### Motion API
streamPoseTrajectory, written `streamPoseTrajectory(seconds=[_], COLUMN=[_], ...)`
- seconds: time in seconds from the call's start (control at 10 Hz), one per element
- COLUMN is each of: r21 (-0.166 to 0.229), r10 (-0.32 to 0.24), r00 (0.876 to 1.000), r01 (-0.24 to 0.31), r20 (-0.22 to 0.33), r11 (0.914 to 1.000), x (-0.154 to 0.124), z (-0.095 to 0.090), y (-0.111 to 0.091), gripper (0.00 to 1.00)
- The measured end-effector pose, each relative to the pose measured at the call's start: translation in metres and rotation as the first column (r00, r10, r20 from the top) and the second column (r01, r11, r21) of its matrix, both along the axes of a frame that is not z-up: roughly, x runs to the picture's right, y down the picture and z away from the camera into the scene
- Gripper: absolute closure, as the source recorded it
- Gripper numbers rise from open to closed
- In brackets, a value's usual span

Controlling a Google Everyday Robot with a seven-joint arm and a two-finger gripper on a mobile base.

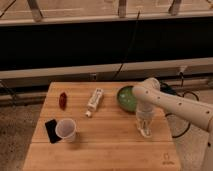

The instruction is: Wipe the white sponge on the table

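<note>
My gripper point(145, 126) points straight down at the right side of the wooden table point(110, 150), on the white arm point(175, 105) that reaches in from the right. A small pale thing, which looks like the white sponge point(146, 133), lies on the table right under the gripper's tip. The gripper hides most of it, and I cannot tell whether it is gripped or only touched.
A green bowl point(126, 97) stands just behind the gripper. A white tube point(95, 101) lies at the table's middle back, with a red object point(63, 100) to its left. A clear cup point(66, 129) and a black phone point(51, 130) sit at the front left.
</note>
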State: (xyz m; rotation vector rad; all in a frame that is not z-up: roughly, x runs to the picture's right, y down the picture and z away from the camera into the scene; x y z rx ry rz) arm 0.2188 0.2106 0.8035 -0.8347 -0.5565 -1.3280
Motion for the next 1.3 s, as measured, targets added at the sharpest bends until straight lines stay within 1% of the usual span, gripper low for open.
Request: streamPoseTrajectory(seconds=[0.1,0.2,0.3,0.4,0.5,0.6,0.7,0.8,0.9,1.0,1.1,1.2,1.3], r21=[0.001,0.005,0.006,0.005,0.007,0.005,0.004,0.002,-0.004,-0.012,-0.011,-0.008,-0.003], r10=[0.001,-0.002,-0.004,-0.008,-0.016,-0.03,-0.041,-0.051,-0.061,-0.067,-0.073,-0.083,-0.093], r00=[1.0,1.0,0.999,0.999,0.997,0.994,0.989,0.985,0.977,0.968,0.966,0.967,0.966], r01=[-0.001,0.001,0.004,0.008,0.016,0.03,0.041,0.051,0.063,0.072,0.079,0.087,0.097], r20=[0.007,0.024,0.037,0.052,0.075,0.108,0.139,0.166,0.206,0.242,0.249,0.241,0.24], r11=[1.0,1.0,1.0,1.0,0.9999,0.9995,0.9991,0.9987,0.998,0.9973,0.9968,0.9962,0.9953], x=[-0.009,-0.023,-0.03,-0.038,-0.052,-0.07,-0.082,-0.09,-0.094,-0.095,-0.095,-0.099,-0.104], z=[0.003,0.007,0.007,0.007,0.008,0.005,0.0,-0.006,-0.016,-0.026,-0.032,-0.033,-0.031], y=[-0.003,-0.006,-0.007,-0.007,-0.008,-0.005,-0.002,0.003,0.009,0.016,0.021,0.025,0.023], gripper=[1.0,1.0,0.99,0.95,0.88,0.75,0.66,0.58,0.46,0.37,0.35,0.38,0.48])
